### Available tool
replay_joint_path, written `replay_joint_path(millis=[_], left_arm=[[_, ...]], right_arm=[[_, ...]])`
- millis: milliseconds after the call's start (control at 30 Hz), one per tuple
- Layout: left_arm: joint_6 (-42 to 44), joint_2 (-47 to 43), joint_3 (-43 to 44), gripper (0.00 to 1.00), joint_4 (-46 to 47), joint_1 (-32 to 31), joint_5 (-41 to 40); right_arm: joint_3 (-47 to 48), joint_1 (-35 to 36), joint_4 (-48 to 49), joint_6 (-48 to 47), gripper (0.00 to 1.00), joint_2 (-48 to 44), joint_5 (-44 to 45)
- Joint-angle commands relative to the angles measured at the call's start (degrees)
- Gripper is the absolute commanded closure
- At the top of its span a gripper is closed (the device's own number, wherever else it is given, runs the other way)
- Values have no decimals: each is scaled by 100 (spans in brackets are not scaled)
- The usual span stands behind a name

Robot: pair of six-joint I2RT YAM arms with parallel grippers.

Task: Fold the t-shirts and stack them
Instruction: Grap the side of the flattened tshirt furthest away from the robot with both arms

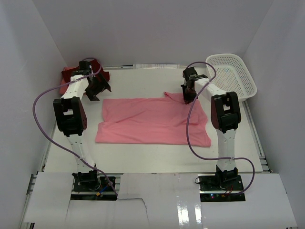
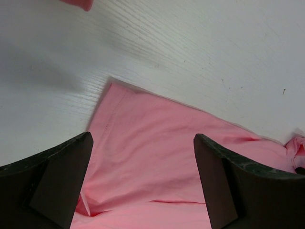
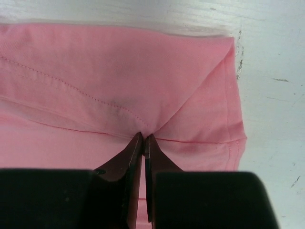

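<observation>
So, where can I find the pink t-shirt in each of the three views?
Top external: pink t-shirt lies spread in the middle of the white table.
Left wrist: it fills the lower half, one corner pointing up, under the open left tool.
Right wrist: it fills most of the picture; the right tool is shut on a fold.
Shared landmark: the white table beyond the shirt's edge.

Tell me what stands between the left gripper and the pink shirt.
Nothing visible does. The left gripper is open over the pink shirt; its wrist view shows only the shirt's corner and bare table between its fingers.
</observation>
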Motion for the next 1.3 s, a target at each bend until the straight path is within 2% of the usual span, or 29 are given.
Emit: replay_joint_path(millis=[0, 100, 133, 167, 200, 367, 400, 467, 533, 567, 800, 1133, 1267], left_arm=[[69, -98, 100, 2, 33, 34, -16], [78, -28, 108, 2, 33, 34, -16], [87, -19, 117, 2, 24, 34, -7], [95, -1, 126, 2, 33, 34, 1], [87, -1, 135, 2, 24, 34, 1], [95, -18, 117, 2, 33, 34, 19], [96, -27, 100, 2, 33, 34, 10], [96, -36, 82, 2, 33, 34, 1], [104, -45, 64, 2, 33, 35, -16], [104, -45, 56, 2, 42, 34, -7], [113, 51, 108, 2, 42, 34, -25], [104, 851, 653, 2, -99, 26, 195], [113, 1018, 741, 10, -125, 26, -200]], right_arm=[[221, -49, 41, -43, 92, 59, 40], [335, -49, 23, -95, 90, -2, 5], [414, -49, -12, -122, 86, -11, 40], [458, -49, -47, -131, 78, -11, 49], [510, -49, -117, -139, 76, -11, 83], [520, -40, -135, -148, 72, 41, 49], [520, -49, -144, -148, 73, 59, 31], [511, -49, -135, -122, 82, 94, -13], [493, -49, -126, -122, 86, 112, -22], [485, -49, -118, -113, 92, 121, -22], [738, -49, -38, -157, 92, 94, -74], [1153, -93, -109, -113, 92, -318, -180], [1065, -102, -82, -148, 92, -389, -233]])
